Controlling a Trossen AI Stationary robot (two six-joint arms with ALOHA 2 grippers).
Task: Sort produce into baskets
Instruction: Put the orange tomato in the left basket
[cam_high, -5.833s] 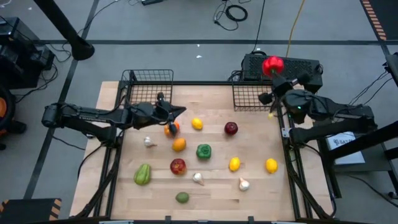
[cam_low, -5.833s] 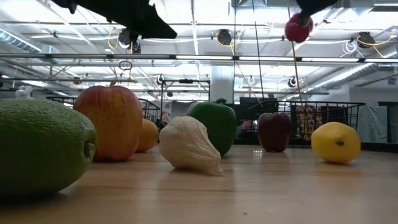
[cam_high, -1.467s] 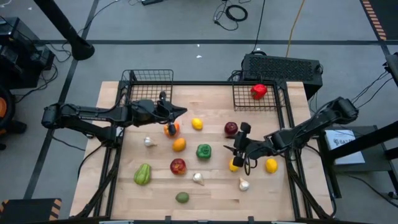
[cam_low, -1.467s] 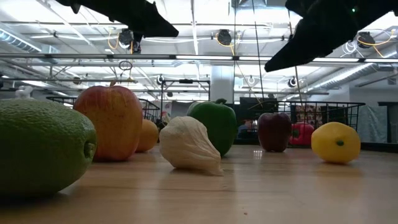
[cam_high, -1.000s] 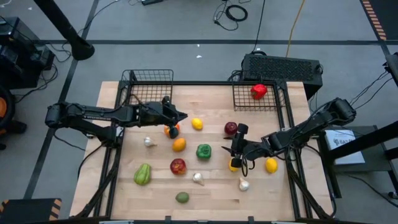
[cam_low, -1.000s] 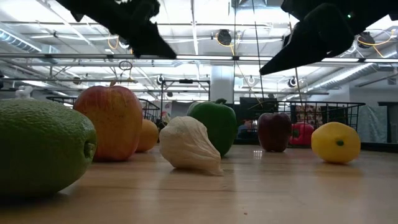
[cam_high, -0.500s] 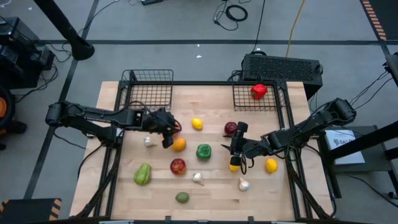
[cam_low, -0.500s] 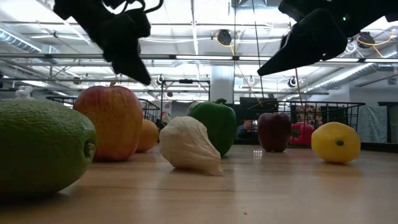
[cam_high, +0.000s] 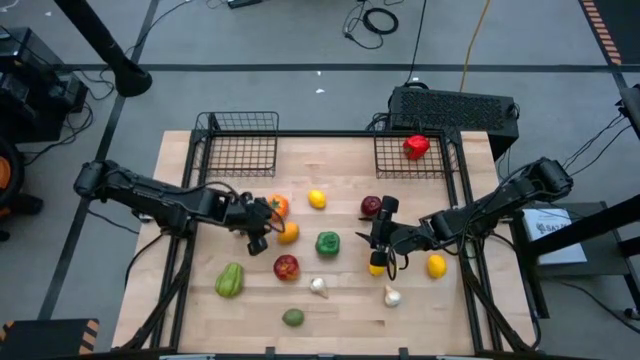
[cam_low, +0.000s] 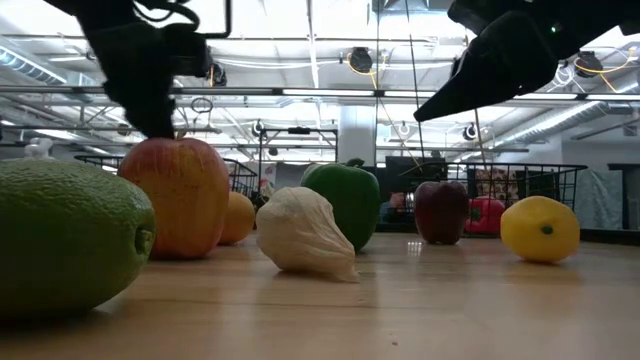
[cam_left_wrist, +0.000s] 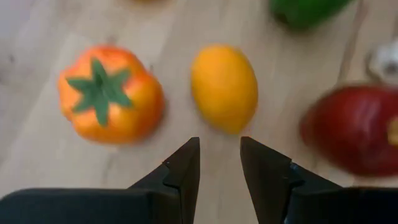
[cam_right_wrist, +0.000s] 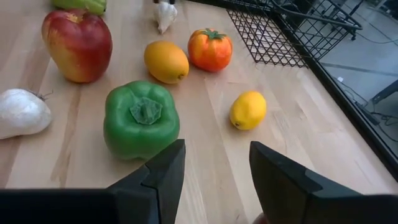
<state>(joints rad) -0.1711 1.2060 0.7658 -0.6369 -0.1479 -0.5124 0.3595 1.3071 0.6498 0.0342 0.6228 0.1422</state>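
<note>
Fingers (cam_left_wrist: 185, 163) of left gripper (cam_high: 257, 226): narrowly parted, nothing held; tips poised just short of orange (cam_left_wrist: 224, 86), tomato (cam_left_wrist: 109, 93) close beside it.

Fingers (cam_right_wrist: 163, 168) of right gripper (cam_high: 382, 235): wider apart, nothing held; green pepper (cam_right_wrist: 141, 119) ahead, small lemon (cam_right_wrist: 248, 109) off to one side. Gripper over mid-table, directly above yellow lemon (cam_high: 376, 266), beside dark red apple (cam_high: 371, 207).

Produce near left gripper, high view: orange (cam_high: 288, 232) touching or nearly touching the tips, tomato (cam_high: 277, 205) just behind, red apple (cam_high: 286, 267) near, light green piece (cam_high: 229, 280) toward the front left, garlic partly hidden under the arm.

Produce elsewhere on table (cam_high: 340, 300): lemon (cam_high: 317, 199), green pepper (cam_high: 327, 242), lemon (cam_high: 436, 265) at right, garlic (cam_high: 318, 287), garlic (cam_high: 392, 296), lime (cam_high: 292, 318) at the front edge.

Baskets: left basket (cam_high: 239, 143) at far left corner, no produce visible inside. Right basket (cam_high: 412, 161) at far right corner, holding one red pepper (cam_high: 416, 147).

Progress, as judged: early. One piece binned, about a dozen loose on the table. Left basket not yet started. Likely step in hand: left gripper lining up for a pick on the orange, right holding still. Sorting rule not evident.
</note>
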